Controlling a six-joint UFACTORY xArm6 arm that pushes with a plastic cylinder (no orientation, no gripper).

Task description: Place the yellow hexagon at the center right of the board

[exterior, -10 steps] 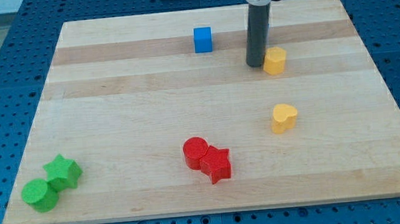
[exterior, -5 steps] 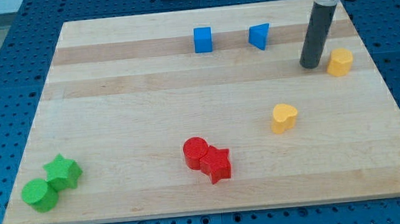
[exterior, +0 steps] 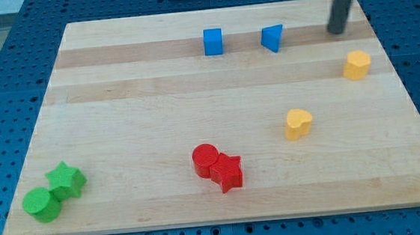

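The yellow hexagon [exterior: 357,65] sits near the board's right edge, a little above mid-height. My tip [exterior: 337,31] is above it and slightly to its left, apart from it, near the board's top right corner. A yellow heart [exterior: 297,123] lies lower and to the left of the hexagon.
A blue cube [exterior: 213,41] and a blue triangle [exterior: 271,37] sit near the top middle. A red cylinder [exterior: 206,160] touches a red star [exterior: 228,171] at the bottom middle. A green star [exterior: 66,180] and a green cylinder [exterior: 41,204] sit at the bottom left.
My tip pushed the yellow hexagon rightward to near the right edge, uncovering the blue triangle, then drew away toward the view's top. The hexagon now rests alone.
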